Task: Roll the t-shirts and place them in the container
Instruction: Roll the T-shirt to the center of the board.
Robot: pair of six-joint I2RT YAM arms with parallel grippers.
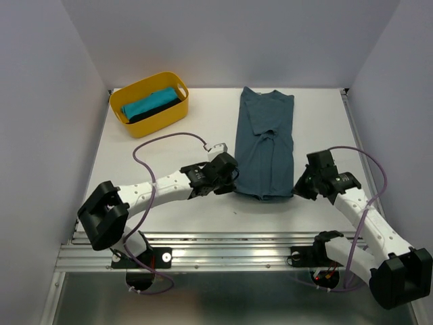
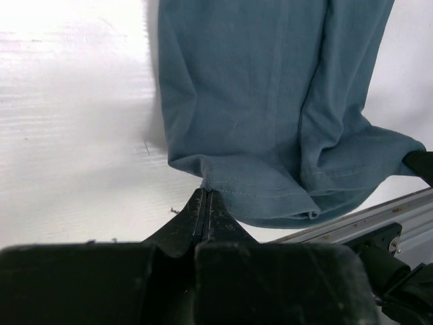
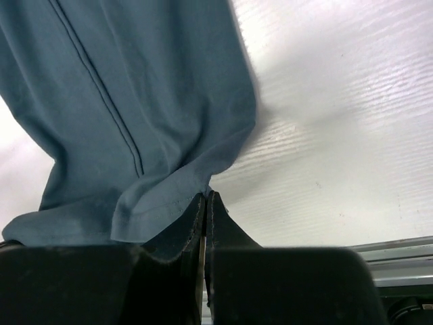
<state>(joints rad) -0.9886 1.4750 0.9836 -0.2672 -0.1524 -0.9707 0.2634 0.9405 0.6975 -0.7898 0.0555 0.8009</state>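
Folded lengthwise on the tabletop (image 1: pixel 169 152), slate-blue shirt (image 1: pixel 265 145) — near hem corners pinched by clenched left fingers (image 2: pixel 203 203) and right fingers (image 3: pixel 205 206). Turquoise shirt (image 1: pixel 146 105) and black shirt (image 1: pixel 160 110) tucked in the yellow tub (image 1: pixel 164 120) — far left corner.

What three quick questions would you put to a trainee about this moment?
1. True or false: the slate-blue t-shirt lies inside the yellow tub.
2. Pick one. The left gripper and the right gripper are both shut on: A) the near hem corners of the slate-blue t-shirt; B) the tub's handles; C) the shirt's collar.
3. In a few words: what is in the yellow tub?

Key
1. False: it is spread on the table, to the right of the tub.
2. A.
3. A turquoise t-shirt and a black t-shirt, side by side.
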